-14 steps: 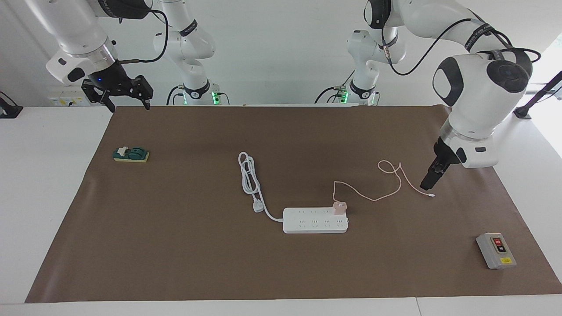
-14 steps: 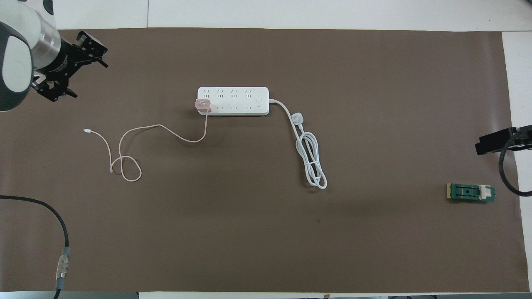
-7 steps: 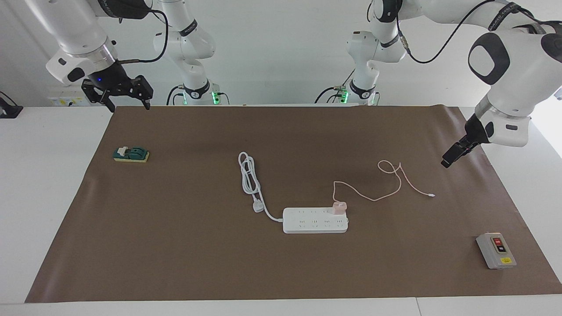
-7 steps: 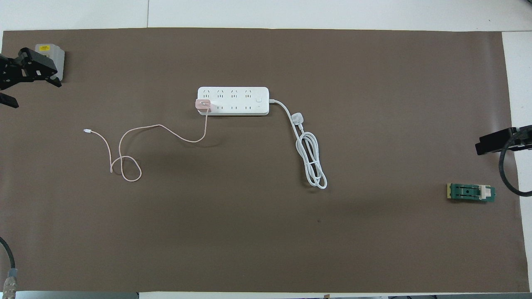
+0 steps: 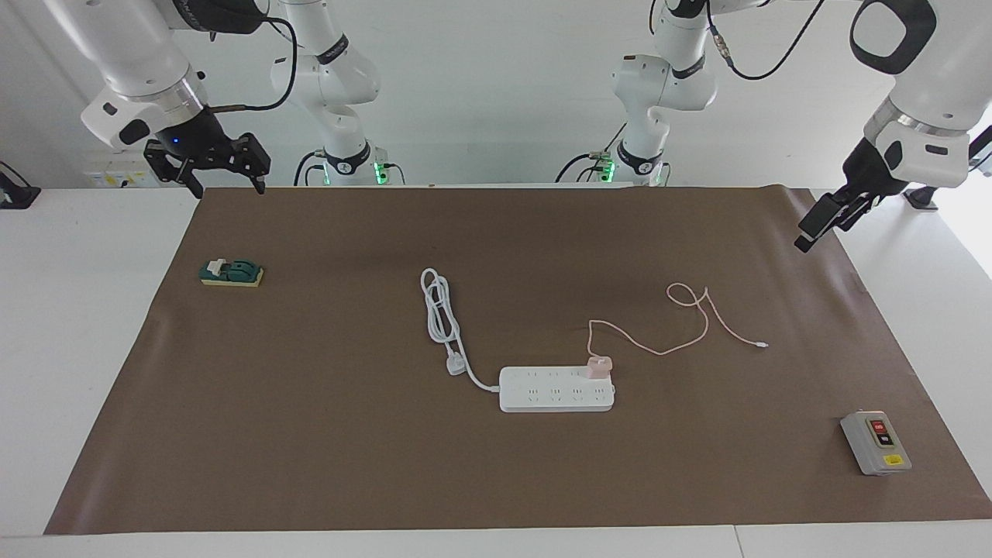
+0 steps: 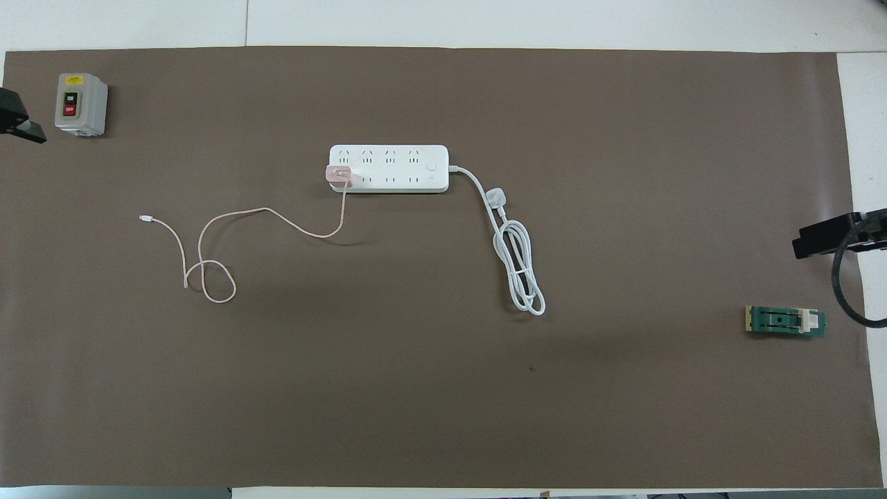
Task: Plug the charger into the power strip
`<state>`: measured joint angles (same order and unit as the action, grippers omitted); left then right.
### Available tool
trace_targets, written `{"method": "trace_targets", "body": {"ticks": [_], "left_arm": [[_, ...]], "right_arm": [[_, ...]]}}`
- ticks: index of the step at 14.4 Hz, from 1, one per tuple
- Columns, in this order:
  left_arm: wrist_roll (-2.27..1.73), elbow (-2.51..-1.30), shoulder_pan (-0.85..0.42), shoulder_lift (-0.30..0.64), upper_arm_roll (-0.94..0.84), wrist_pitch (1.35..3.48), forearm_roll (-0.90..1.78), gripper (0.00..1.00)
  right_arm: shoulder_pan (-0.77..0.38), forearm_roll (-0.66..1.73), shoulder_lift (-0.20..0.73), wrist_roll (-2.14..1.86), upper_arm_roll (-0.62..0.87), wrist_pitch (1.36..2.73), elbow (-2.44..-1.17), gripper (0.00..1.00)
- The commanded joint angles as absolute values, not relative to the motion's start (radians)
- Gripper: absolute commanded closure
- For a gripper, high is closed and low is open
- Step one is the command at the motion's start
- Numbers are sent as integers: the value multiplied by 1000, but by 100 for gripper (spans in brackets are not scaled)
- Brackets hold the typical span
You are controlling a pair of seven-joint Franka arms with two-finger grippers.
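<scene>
Both of my end effectors hang empty. From across the bench, my left end effector (image 5: 821, 221) has lifted away to the mat's edge, fingers apart; below it and toward the bench's middle the charger (image 5: 599, 366) sits seated in the power strip (image 5: 556, 389). My right end effector (image 5: 225, 167) waits, open. From overhead, the charger (image 6: 339, 174) occupies an end socket, so plugging looks done.

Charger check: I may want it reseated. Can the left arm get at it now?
Probably yes: the charger sits exposed on the power strip, nothing over it. The left gripper hangs open above the mat's edge.
</scene>
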<state>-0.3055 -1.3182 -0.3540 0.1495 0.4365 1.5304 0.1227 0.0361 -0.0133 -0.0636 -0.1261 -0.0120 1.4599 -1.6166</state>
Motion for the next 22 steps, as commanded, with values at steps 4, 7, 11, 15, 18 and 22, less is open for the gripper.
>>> {"method": "trace_targets", "body": {"ticks": [4,7,11,15,18,22], "left_arm": [[-124,-1396,-48,74,138,1525,66,0],[-182,-1527,-25,-36,121,1525,68,0],[-210,-1552,-23,-52,100,1488,68,0],[-135,-1554,28,-31,-15,1494,-1,0],[-126,-1566,11,-28,-31,1496,-6,0],[-89,-1577,-5,-26,-55,1506,-12,0]], "right_arm": [[57,-17,-69,-123,2,1453,-1620,0],[58,-17,-69,-123,2,1453,-1620,0],[58,-17,-69,-123,2,1454,-1620,0],[58,-17,-69,-123,2,1454,-1618,0],[58,-17,-69,-123,2,1454,-1620,0],[58,-17,-69,-123,2,1454,-1620,0]]}}
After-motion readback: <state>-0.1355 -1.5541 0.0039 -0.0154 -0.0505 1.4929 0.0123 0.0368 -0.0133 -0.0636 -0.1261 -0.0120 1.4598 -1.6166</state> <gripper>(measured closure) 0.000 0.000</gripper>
